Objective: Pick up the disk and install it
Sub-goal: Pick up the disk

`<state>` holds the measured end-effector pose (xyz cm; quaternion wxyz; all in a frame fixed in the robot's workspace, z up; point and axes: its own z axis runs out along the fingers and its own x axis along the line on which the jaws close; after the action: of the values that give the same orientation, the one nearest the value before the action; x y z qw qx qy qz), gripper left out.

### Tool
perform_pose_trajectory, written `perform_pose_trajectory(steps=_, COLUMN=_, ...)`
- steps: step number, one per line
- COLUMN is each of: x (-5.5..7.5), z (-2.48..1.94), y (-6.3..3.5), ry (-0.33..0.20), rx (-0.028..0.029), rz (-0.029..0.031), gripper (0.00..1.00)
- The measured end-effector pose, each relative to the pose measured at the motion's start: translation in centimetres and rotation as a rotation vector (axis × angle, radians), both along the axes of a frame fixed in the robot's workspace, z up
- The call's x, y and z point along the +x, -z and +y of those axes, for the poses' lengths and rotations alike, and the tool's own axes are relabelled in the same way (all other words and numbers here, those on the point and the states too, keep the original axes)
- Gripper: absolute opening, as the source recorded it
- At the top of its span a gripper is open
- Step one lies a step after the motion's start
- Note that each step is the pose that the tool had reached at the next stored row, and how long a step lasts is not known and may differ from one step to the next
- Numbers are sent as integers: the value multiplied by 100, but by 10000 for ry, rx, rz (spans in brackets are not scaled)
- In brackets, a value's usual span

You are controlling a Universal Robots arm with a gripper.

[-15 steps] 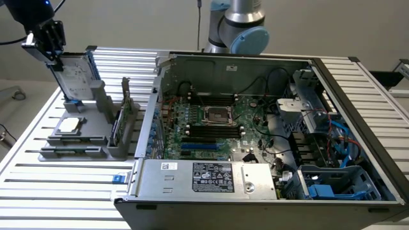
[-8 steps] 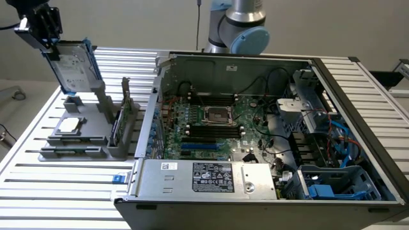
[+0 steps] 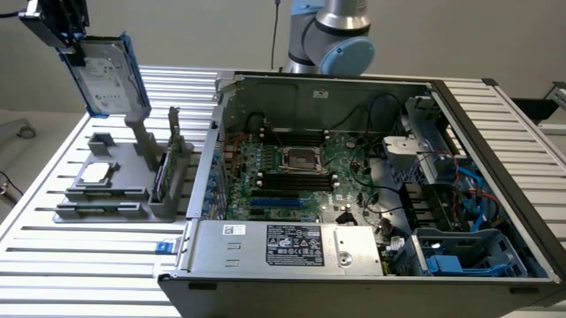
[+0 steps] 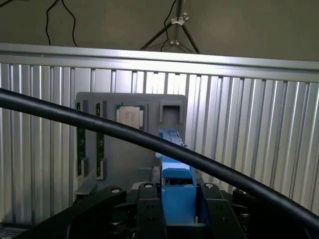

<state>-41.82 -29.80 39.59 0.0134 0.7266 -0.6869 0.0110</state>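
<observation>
**Jaws clamped on the flat silver-grey disk (image 3: 106,76) in its blue plastic carrier, upper left of frame**

And there's the grip: the black gripper (image 3: 73,45) has the disk by its top end, jaws closed part-way onto the carrier. From the wrist view you can see two black fingers (image 4: 149,211) pressing either side of the blue plastic, with a thick black cable (image 4: 75,119) sweeping across in front.

Over to the exterior view. The disk hangs tilted, white label towards the camera, above the grey plastic holder (image 3: 111,211) on the slatted aluminium table (image 3: 79,255). Its lower edge is right by the holder's tall grey post (image 3: 142,136); touching or just clear, I cannot tell.

Down on the holder sit a small square silver chip (image 3: 95,173) and a thin green circuit card (image 3: 163,173), standing upright.

Centre and right, the open dark computer case (image 3: 354,298) lies lid-off. Inside it are the green motherboard (image 3: 292,172), a silver labelled power supply box (image 3: 283,245) at lower centre and a blue plastic drive cage (image 3: 468,255) at lower right. The arm's grey and light-blue joint (image 3: 340,40) stands at top centre.
</observation>
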Motion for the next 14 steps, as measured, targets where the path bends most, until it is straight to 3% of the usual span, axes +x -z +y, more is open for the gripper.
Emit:
perform_pose_trajectory(steps=9, x=409, z=-38, y=-410, ry=-13, rx=0, rz=80, gripper=33)
perform_pose_trajectory(steps=14, x=636, z=-77, y=-637, ry=-12, rx=0, rz=154, gripper=33)
